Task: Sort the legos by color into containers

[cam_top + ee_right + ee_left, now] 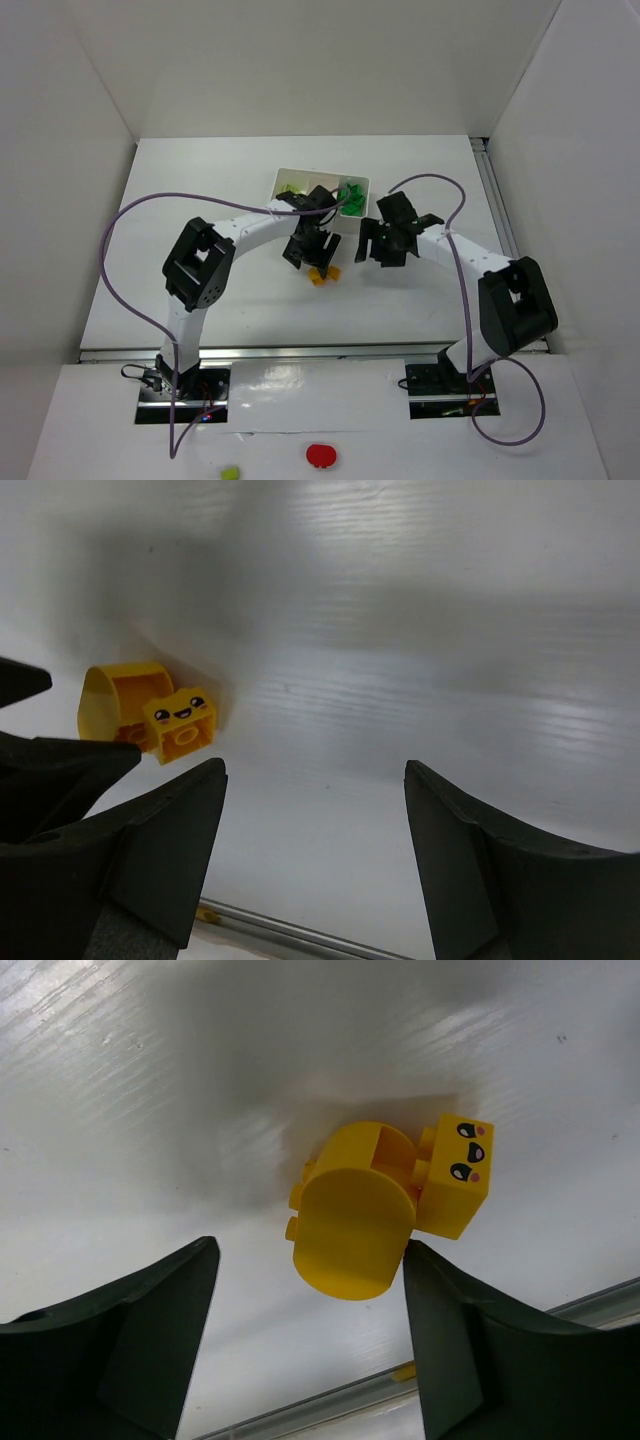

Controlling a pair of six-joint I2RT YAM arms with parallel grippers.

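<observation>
Yellow plastic lego bricks (pixel 322 275), a rounded brick (pixel 355 1220) and a smiley-faced cube (pixel 455 1175), lie touching on the white table (pixel 150 1080), just near of the white three-compartment plastic tray (pixel 322 172). Left gripper (pixel 308 1260) straddles the rounded brick, jaws wide, clamping nothing. Right gripper (pixel 312 775) hangs to their right, jaws spread, empty.

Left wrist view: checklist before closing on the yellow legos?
1. Left tool open: ok.
2. Rounded yellow lego between its fingers: ok, though off-centre, against one finger.
3. Face lego clear of the grasp: not ok, it touches the rounded one; joined or not, cannot tell.
4. Right tool open, empty, apart from both: ok.
5. Tray compartment for yellow free: cannot tell, the left arm covers part.
</observation>
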